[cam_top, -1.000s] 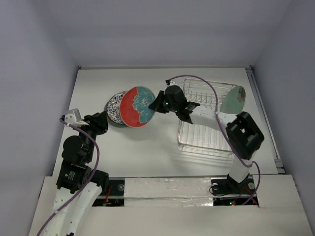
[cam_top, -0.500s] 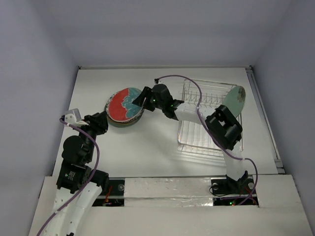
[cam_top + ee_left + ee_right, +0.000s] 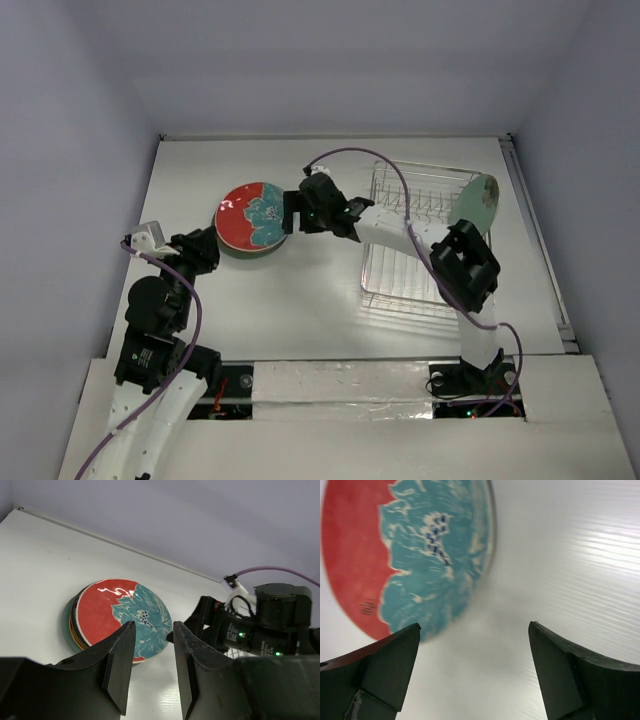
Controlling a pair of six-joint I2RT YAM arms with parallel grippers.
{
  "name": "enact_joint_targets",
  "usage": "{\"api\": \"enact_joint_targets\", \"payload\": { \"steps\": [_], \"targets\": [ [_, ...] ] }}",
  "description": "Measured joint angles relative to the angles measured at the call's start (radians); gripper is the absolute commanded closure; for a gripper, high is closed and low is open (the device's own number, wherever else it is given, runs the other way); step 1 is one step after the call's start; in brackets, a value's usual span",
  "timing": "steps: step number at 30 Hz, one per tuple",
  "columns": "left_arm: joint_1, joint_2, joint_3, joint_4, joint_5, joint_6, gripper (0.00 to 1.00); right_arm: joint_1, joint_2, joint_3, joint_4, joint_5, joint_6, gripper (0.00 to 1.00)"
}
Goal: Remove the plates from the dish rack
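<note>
**Right pincer empty at the stack; the last plate is back across the rack**

Your right pincer (image 3: 474,627) stands wide with nothing between its fingers. It points left at the red-and-teal plate (image 3: 250,217), which lies flat on top of the stack (image 3: 70,625), just beyond the fingertips.

The only plate you can see in the dish rack (image 3: 415,285) is the pale green plate (image 3: 474,202). It stands on edge at the rack's far right end, leaning, with its rim line running near to far. From the pincer it lies well off to the right, with the whole rack between them.

The right arm is much the nearer. Its forearm reaches left over the rack's far left corner, and its elbow is folded above the rack.

Your left pincer (image 3: 152,660) is narrowly parted and empty, and hangs near the stack's left side.
</note>
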Motion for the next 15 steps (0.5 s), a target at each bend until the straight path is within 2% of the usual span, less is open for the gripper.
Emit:
{"api": "enact_joint_targets", "payload": {
  "steps": [3,4,6,7,11,14,15],
  "targets": [
    [0.0,-0.002,0.0,0.0,0.0,0.0,0.67,-0.001,-0.06,-0.014,-0.085,0.088,-0.066,0.22],
    [0.0,-0.003,0.0,0.0,0.0,0.0,0.67,-0.001,-0.101,-0.036,-0.101,0.128,-0.087,0.48],
    [0.0,-0.006,0.0,0.0,0.0,0.0,0.67,-0.004,-0.198,-0.093,-0.127,0.204,-0.11,0.88],
    [0.0,-0.006,0.0,0.0,0.0,0.0,0.67,-0.007,-0.274,-0.133,-0.141,0.257,-0.125,1.0],
    [0.0,-0.012,0.0,0.0,0.0,0.0,0.67,-0.08,-0.57,-0.271,-0.156,0.423,-0.123,1.0],
    [-0.001,-0.026,0.0,0.0,0.0,0.0,0.67,-0.236,-0.798,-0.401,-0.146,0.545,-0.101,1.0],
    [-0.005,-0.031,0.0,0.0,-0.001,0.0,0.67,-0.296,-0.861,-0.449,-0.146,0.589,-0.095,0.96]
  ]
}}
